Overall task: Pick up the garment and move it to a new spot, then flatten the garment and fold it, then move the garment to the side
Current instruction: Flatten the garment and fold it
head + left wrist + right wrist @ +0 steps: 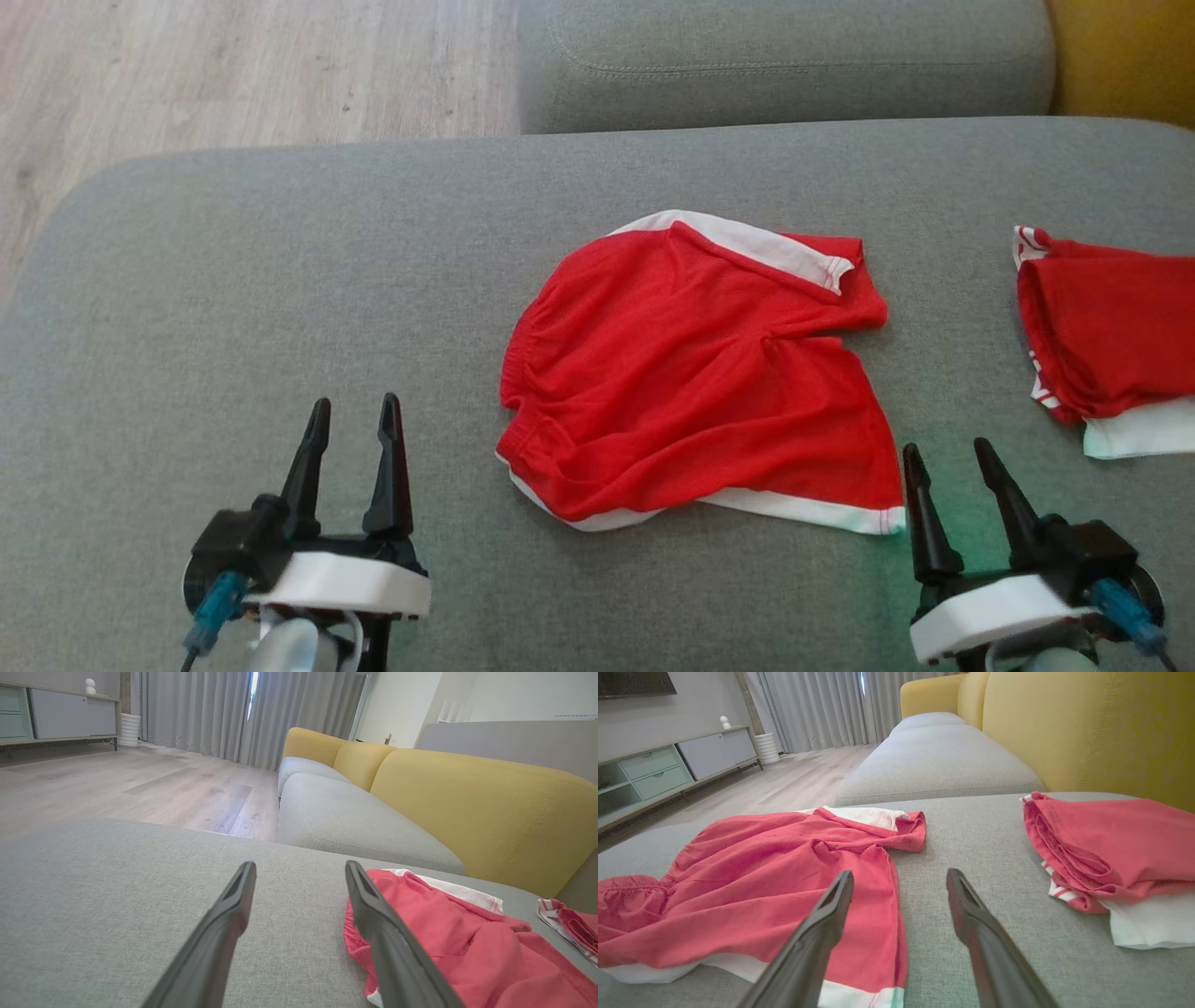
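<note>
while left claw [356, 401] and right claw [946, 446] are being held spread, empty, a first pinch on the red shorts [691, 373] is seemingly being prepared.

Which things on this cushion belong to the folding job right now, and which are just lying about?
In the job: red shorts, spread on the grey cushion; left gripper and right gripper, both open, empty.
Lying about: folded red garment at the right; white cloth under it; yellow sofa back.
</note>
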`<state>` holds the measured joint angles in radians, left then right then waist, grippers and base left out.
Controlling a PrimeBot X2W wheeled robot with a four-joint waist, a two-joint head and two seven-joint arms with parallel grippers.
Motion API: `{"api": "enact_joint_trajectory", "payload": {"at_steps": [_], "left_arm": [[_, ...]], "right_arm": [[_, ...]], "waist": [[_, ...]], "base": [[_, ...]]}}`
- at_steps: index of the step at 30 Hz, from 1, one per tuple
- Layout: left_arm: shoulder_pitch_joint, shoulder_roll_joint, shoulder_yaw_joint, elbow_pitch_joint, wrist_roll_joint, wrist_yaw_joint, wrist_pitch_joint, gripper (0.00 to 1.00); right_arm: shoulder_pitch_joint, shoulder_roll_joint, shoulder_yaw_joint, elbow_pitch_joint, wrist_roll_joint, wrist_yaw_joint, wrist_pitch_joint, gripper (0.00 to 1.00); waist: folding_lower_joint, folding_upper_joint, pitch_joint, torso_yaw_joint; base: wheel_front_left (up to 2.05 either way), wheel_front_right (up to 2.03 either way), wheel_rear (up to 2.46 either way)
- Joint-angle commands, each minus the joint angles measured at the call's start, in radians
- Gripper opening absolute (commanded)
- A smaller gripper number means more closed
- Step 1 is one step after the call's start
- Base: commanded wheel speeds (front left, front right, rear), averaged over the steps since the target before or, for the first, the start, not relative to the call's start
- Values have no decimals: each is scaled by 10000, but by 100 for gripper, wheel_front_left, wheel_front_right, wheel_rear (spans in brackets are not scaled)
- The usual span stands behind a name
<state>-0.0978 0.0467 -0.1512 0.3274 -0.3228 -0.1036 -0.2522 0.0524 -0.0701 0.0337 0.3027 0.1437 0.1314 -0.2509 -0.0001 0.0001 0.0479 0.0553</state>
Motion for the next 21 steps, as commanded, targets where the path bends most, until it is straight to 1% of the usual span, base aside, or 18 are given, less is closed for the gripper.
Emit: {"api": "enact_joint_trajectory", "payload": {"at_steps": [1, 6, 10, 15, 21], "left_arm": [[-251, 40, 377, -320, 105, -42, -95, 100], [-299, 38, 270, -303, 52, -66, -95, 100], [-377, 37, 180, -227, 25, -74, -95, 100], [-517, 37, 18, -153, -19, -77, -95, 100], [-604, 36, -93, -82, -43, -70, -95, 100]], "right_arm": [[-254, 39, 244, -374, -214, -7, -107, 100], [-154, 75, 394, -147, -610, -7, -76, 100], [-187, -94, 688, 373, -838, -7, 346, 100], [-391, -186, 735, 982, -825, -7, 915, 100], [-605, -228, 871, 1330, -620, -7, 1120, 100]], "waist": [[1, -1, -10, -27], [1, -1, 64, -20], [1, -1, 165, 29], [1, -1, 306, 154], [1, -1, 413, 273]], "base": [[0, 0, 0], [0, 0, 0], [0, 0, 0], [0, 0, 0], [0, 0, 0]]}}
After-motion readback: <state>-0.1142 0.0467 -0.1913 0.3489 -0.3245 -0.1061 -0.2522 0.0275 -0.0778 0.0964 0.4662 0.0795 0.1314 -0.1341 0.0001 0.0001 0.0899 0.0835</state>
